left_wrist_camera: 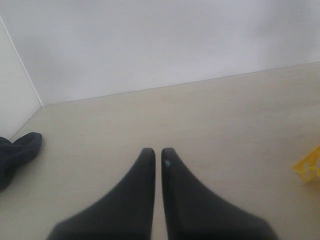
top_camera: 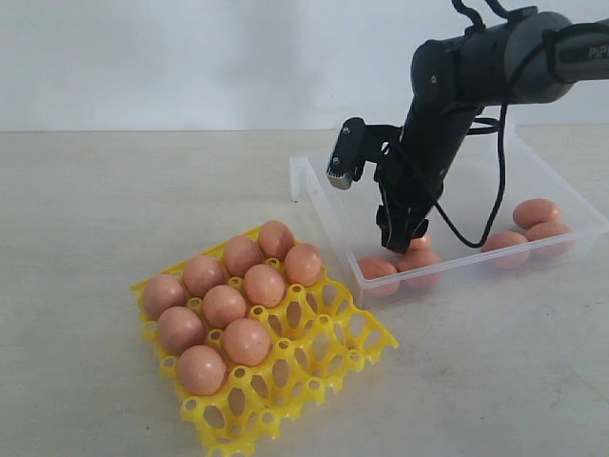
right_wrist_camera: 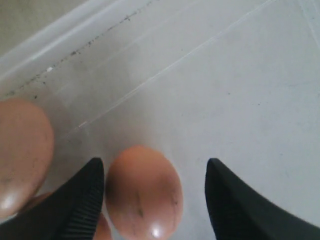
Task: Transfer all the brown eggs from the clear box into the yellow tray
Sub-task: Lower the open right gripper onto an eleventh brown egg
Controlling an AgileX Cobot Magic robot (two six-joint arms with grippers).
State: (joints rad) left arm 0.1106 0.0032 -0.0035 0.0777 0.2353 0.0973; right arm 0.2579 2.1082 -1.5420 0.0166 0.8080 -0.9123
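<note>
Several brown eggs fill the left cups of the yellow tray. More brown eggs lie in the clear box, some at its near wall. My right gripper reaches down into the box. In the right wrist view it stands open over the box floor, with one egg between its fingers, close to one finger and apart from the other. Another egg lies beside it. My left gripper is shut and empty above bare table.
A corner of the yellow tray shows at the edge of the left wrist view. A dark object lies on the table near the wall corner there. The tray's right and front cups stand open.
</note>
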